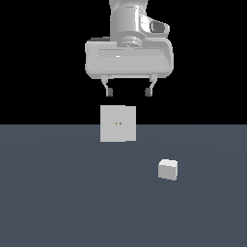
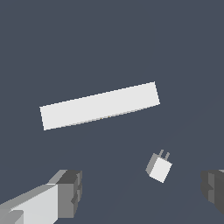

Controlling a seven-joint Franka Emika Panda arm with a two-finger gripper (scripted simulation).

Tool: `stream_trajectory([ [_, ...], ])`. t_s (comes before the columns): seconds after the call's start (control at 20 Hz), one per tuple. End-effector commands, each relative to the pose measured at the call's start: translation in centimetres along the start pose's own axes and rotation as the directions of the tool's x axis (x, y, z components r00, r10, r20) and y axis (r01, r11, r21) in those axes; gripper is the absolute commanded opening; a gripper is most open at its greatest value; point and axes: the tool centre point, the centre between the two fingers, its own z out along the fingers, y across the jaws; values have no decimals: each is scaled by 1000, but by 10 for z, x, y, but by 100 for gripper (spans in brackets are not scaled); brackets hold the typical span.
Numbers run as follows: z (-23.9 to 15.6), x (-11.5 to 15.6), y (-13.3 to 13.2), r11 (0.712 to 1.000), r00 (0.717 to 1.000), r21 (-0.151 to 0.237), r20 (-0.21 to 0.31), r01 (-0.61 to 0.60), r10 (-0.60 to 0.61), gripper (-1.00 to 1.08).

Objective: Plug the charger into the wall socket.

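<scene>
Slate-grey floor [image 1: 58,193] bears charger [image 1: 168,169] and upright wall socket [image 1: 118,124].

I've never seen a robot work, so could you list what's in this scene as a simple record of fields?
surface: dark blue-grey floor
wall socket: upright pale square plate, two tiny orange holes at its centre
charger: small white cube lying on the floor, apart from the plate; two prongs show in the wrist view
gripper: high above the plate, jaws open, holding nothing
plugged in: not yet

Fingers [image 2: 65,194] cut off at wrist-view edges
</scene>
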Motion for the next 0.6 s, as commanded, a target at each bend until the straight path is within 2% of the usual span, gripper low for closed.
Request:
stream_trajectory([
  [0.0, 4, -3, 4, 1000, 1000, -4, -14, -19, 19, 100],
  [0.55, 35, -23, 27, 987, 981, -22, -120, -158, 155, 100],
])
